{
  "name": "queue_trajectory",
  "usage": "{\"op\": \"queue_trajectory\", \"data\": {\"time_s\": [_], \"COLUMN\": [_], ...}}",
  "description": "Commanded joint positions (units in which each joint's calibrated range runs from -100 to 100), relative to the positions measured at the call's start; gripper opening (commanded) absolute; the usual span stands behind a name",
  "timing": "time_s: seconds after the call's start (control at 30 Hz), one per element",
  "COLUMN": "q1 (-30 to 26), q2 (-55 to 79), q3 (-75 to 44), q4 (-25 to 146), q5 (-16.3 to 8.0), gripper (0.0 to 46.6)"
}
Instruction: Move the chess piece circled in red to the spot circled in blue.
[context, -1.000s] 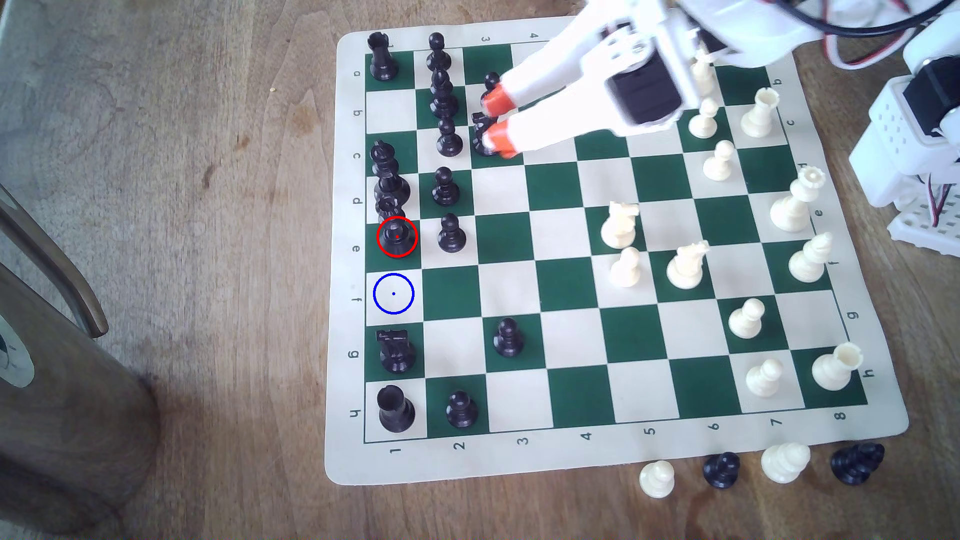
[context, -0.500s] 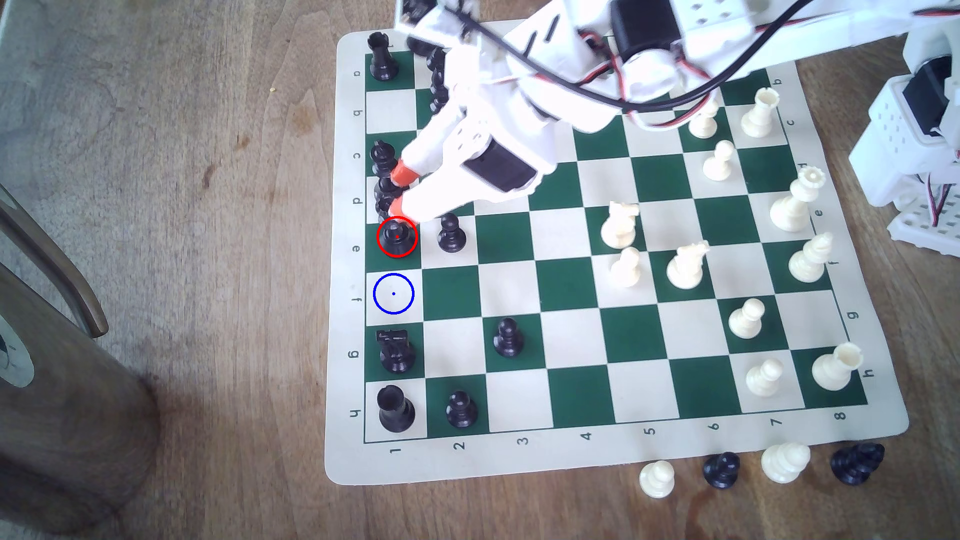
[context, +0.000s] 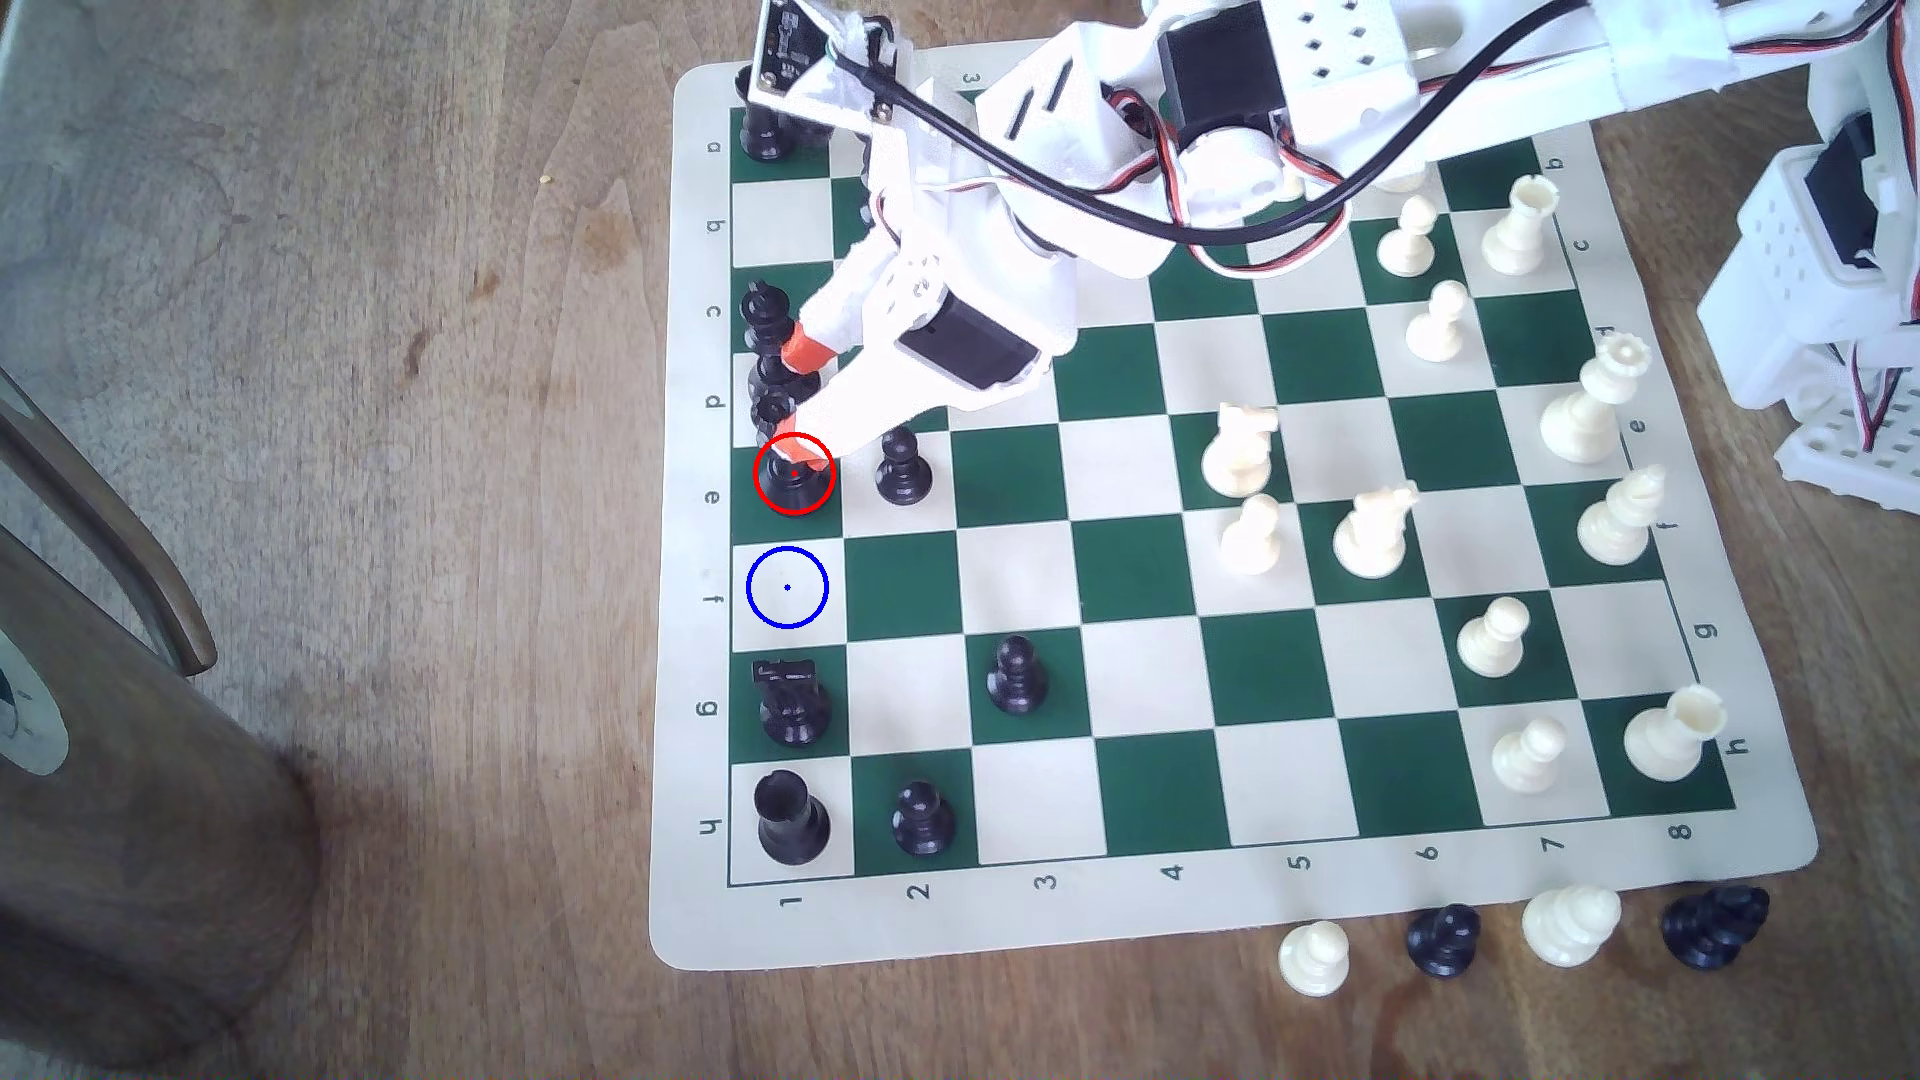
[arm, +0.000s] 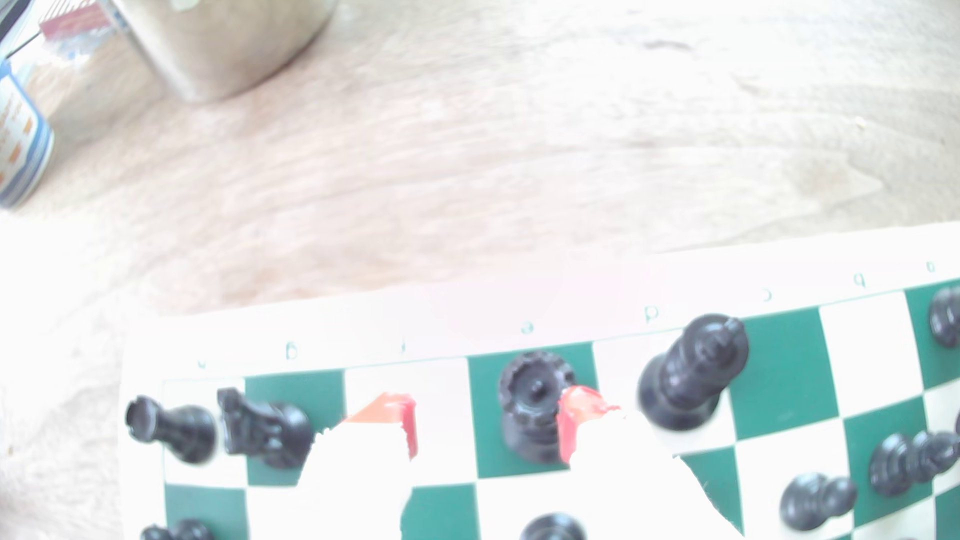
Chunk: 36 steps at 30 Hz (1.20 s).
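The black queen (context: 793, 480) stands upright on the red-ringed dark green square in the board's edge column at the exterior view's left, row e. In the wrist view the queen (arm: 535, 410) shows its toothed coronet from above. The gripper (context: 805, 400) hangs over it with its orange-tipped fingers (context: 807, 349) spread apart — one tip sits just at the queen's side inside the red ring, the other is up at about 12 o'clock from the queen, near the black king (context: 769, 322). In the wrist view the gripper (arm: 488, 426) has one orange pad touching or nearly touching the queen's head, while the other pad lies over the cream square beside it; the queen is not squeezed between them.

At 6 o'clock from the queen in the exterior view, on the next square, is the blue-ringed cream square (context: 787, 588), bare apart from its blue dot. Further toward 6 o'clock stand a black knight (context: 792, 706) and then a black rook (context: 790, 820) in the corner. At 3 o'clock from the queen, just beside it, is a black pawn (context: 902, 469). White pieces stand well apart toward 3 o'clock on the chessboard (context: 1226, 685), which lies on a wooden table (context: 416, 415) — four captured pieces rest on the table off the board's near edge.
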<state>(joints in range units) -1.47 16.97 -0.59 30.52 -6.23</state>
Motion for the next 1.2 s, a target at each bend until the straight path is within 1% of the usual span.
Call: {"op": "queue_trajectory", "data": {"time_s": [0.0, 0.37, 0.6, 0.7, 1.03, 1.17], "q1": [0.9, 1.8, 1.5, 1.4, 1.5, 1.1], "q2": [-1.0, 2.1, 2.6, 3.0, 4.8, 4.8], "q3": [-4.9, -3.9, -3.4, -2.4, -0.7, -0.4], "q4": [-1.9, -5.0, -6.2, -7.9, -10.4, -10.4], "q5": [0.5, 0.5, 0.1, -0.5, -0.5, -0.5], "gripper": [15.5, 15.8, 15.6, 15.4, 15.2, 13.4]}}
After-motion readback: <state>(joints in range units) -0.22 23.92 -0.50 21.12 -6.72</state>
